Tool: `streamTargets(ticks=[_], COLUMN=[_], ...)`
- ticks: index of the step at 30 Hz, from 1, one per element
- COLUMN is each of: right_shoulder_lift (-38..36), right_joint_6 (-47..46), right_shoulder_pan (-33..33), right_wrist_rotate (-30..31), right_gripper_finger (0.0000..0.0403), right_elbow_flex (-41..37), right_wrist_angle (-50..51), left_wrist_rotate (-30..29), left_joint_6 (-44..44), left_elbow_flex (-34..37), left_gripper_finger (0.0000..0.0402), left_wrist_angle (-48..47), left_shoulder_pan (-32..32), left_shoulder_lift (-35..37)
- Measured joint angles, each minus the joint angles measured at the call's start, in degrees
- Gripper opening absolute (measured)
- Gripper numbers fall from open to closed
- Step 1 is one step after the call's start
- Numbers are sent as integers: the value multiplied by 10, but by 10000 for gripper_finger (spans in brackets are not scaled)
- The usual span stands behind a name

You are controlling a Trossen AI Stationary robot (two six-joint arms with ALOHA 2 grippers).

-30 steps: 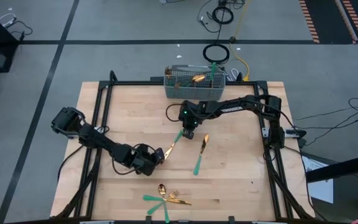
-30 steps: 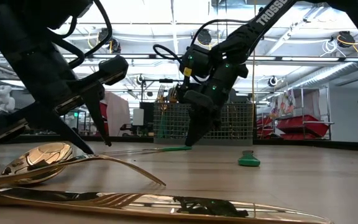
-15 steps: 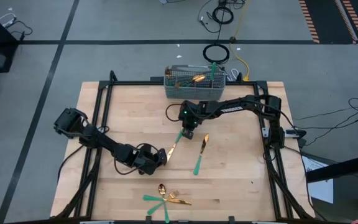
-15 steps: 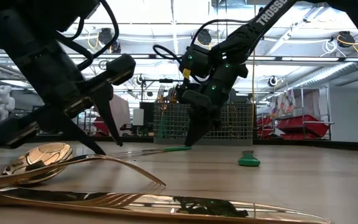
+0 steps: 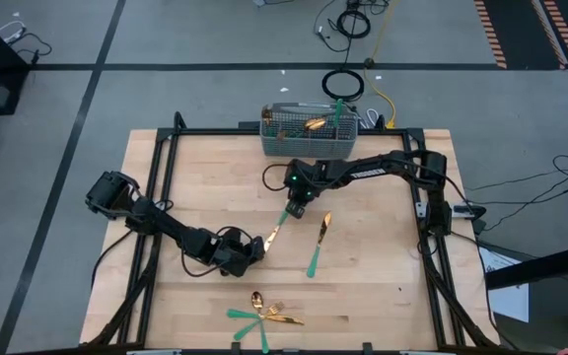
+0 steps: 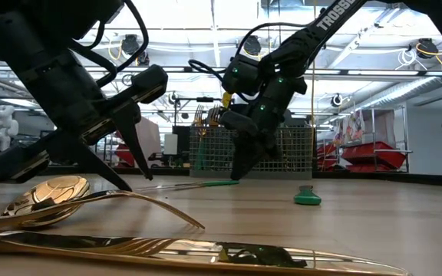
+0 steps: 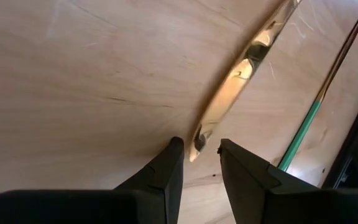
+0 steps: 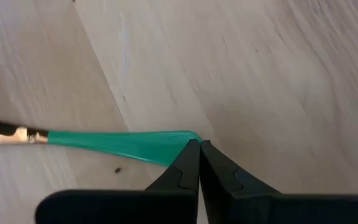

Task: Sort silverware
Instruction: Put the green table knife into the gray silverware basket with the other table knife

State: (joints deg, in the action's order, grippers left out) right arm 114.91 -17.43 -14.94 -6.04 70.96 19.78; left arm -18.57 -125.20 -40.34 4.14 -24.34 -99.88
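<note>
Near the front edge lay a small heap of silverware (image 5: pixel 264 318), shiny gold heads on slim teal handles; a smooth gold spoon (image 6: pixel 48 193) showed among them; farther in, a knife (image 5: pixel 276 229) lay flat on the pale wooden table (image 5: pixel 383 286); the left gripper (image 5: pixel 255 246) stood open astride its gold tip; the right gripper (image 5: pixel 295 211) was closed at its teal end; a second knife (image 5: pixel 318 244) lay just right; a grey mesh caddy (image 5: pixel 309 136) stood at the far edge.
</note>
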Motion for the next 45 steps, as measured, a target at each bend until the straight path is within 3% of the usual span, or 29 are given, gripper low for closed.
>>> streamTargets(ticks=[37,45], right_shoulder_lift=[1,2], right_joint_6=[-44,-45], right_shoulder_pan=[9,8], right_wrist_rotate=[20,20], right_gripper_finger=[0,0], right_elbow_flex=[-1,-2], right_wrist_angle=[-7,-14], left_wrist_rotate=[36,117], left_joint_6=[107,158], left_elbow_flex=[1,-3], left_gripper_finger=[115,105], left_wrist_angle=[51,140], left_shoulder_pan=[22,55], left_shoulder_lift=[-12,-59])
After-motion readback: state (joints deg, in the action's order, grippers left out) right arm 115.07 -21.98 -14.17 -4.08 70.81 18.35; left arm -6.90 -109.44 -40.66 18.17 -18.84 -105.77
